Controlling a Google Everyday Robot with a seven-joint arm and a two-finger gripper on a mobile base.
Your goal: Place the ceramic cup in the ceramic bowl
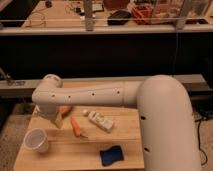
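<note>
A wooden table (122,145) holds an orange carrot (76,126) lying at a slant near the middle, with a white bottle (101,120) on its side just to the right of it. A blue cloth (110,155) lies crumpled near the front edge. Behind, a long counter (60,22) carries clutter, among it a dark bowl (119,16) and a red basket (145,12)

The gripper (55,120), fingers spread, hangs beside the ceramic bowl (66,109); the ceramic cup (36,140) stands apart.

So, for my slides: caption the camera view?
Empty tool hangs over the wooden table near the white ceramic cup; the arm hides most of the ceramic bowl.
</note>
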